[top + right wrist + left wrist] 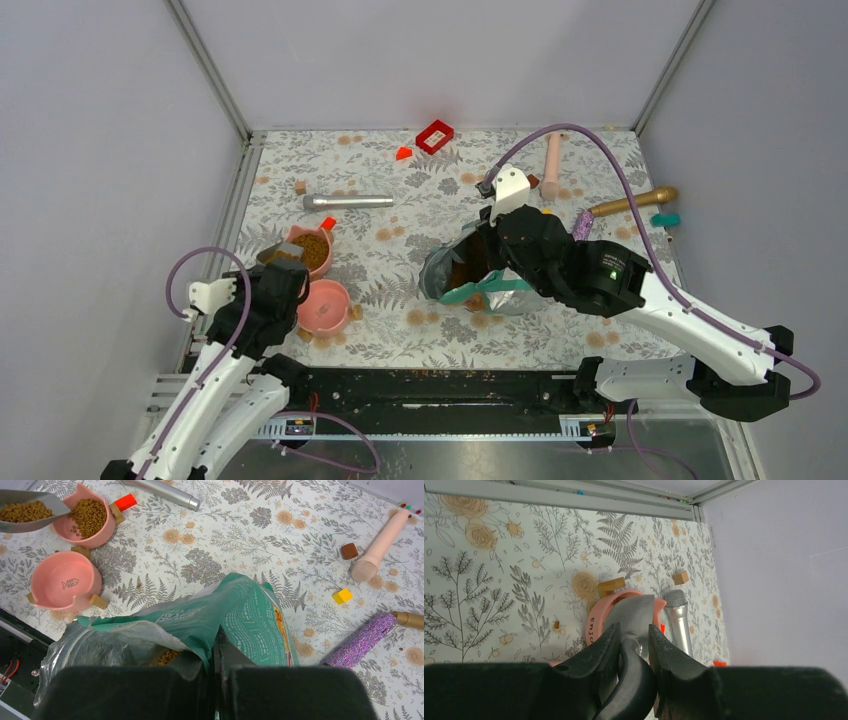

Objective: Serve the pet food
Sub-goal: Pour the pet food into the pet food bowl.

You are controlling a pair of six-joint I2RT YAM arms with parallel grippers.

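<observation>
- Pet food (pixel 89 514), small brown kibble, part-fills the far pink bowl (pixel 107 530) on a floral-print table (pixel 210 540). More is heaped in the metal scoop (pixel 27 511), which hangs at that bowl's rim. More still shows inside the open mouth of the pouch (pixel 245 615).
- The left gripper (pixel 634 630) has its fingers pressed onto the scoop's dark handle, clamping it from both sides.
- The right gripper (pixel 215 680) is pinched together on the upper edge of the teal-green and white pouch. It holds the bag upright near the table's middle, with the silver-lined mouth turned toward the bowls.
- A second pink bowl (pixel 37 587) sits just beside the first, nearer the arms, with the fish drawing on its bottom in full view.
- Small wooden blocks (pixel 99 601) rest against the bowls, and a red block (pixel 124 502) touches the far one.
- A silver microphone (pixel 165 490) lies beyond the bowls.
- On the right arm's side of the pouch lie a pink microphone (pixel 382 540), a purple glitter microphone (pixel 362 640), a yellow block (pixel 342 596) and a brown block (pixel 349 551), all apart from one another.
</observation>
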